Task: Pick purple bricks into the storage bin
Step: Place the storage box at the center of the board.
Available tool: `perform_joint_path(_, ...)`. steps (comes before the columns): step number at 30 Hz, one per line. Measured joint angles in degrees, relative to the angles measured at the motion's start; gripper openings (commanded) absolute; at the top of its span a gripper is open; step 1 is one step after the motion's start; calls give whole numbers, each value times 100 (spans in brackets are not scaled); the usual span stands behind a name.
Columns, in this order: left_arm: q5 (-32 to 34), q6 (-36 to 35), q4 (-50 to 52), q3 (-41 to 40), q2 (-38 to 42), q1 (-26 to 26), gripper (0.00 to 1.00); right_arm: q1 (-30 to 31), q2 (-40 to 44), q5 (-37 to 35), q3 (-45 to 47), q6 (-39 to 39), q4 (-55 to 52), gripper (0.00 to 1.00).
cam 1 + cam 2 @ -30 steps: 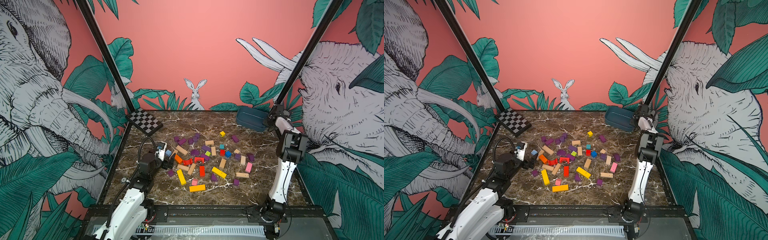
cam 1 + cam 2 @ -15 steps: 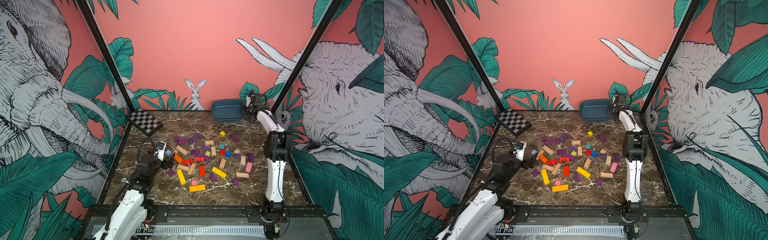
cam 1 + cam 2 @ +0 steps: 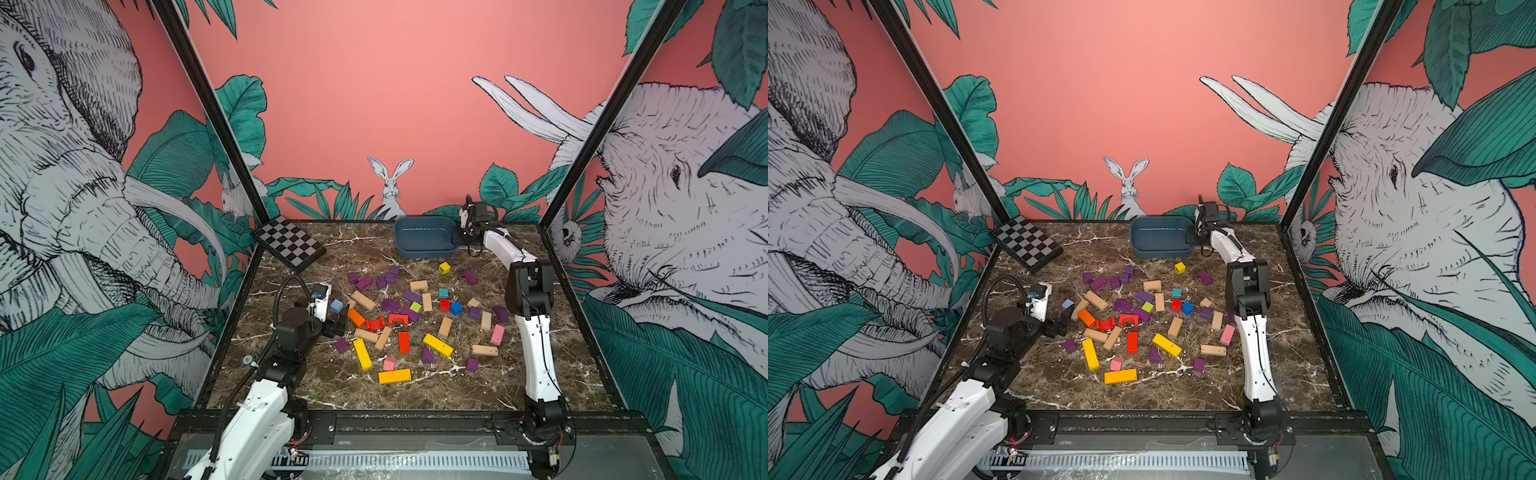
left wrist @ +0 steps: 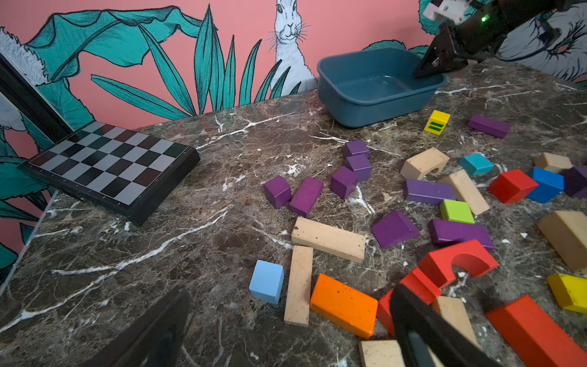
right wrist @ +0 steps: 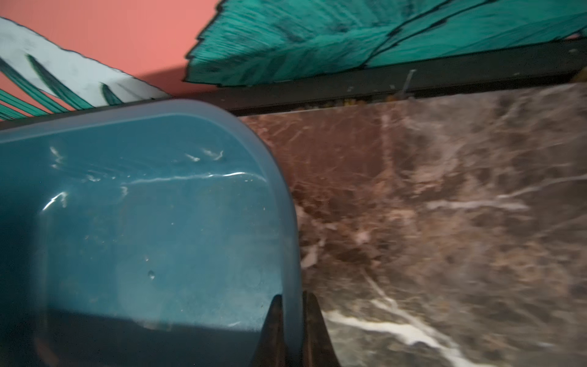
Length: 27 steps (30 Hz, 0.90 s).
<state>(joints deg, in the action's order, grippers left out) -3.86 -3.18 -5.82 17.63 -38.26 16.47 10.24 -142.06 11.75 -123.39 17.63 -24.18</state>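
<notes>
Now, right gripper (image 5: pixel 291 297): pinched on right rim of dark blue plastic storage bin (image 3: pixel 424 251), far centre.
left gripper (image 3: pixel 336 323): wide, near left.
small purple wooden bricks (image 3: pixel 363 283): loose, centre.

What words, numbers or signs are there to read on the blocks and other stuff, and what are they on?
"=" : two green bars like an equals sign, on the yellow cube.
Tiny white mark on the left arm: too small to read.
storage bin and checkerboard slab: no writing shows.
Other blocks: none seen.
</notes>
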Motion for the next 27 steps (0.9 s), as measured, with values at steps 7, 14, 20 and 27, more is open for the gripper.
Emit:
perform_joint_path(7,2,2,0,0,-4,0,99,153,509,-61,863,256,291,0)
perform_joint_path(14,2,2,0,0,-13,0,99,199,520,-98,892,345,328,18)
perform_joint_path(20,2,4,0,0,-13,0,99,227,634,-146,951,356,337,40)
perform_joint_path(27,2,7,0,0,4,0,99,170,979,-92,669,-393,105,59)
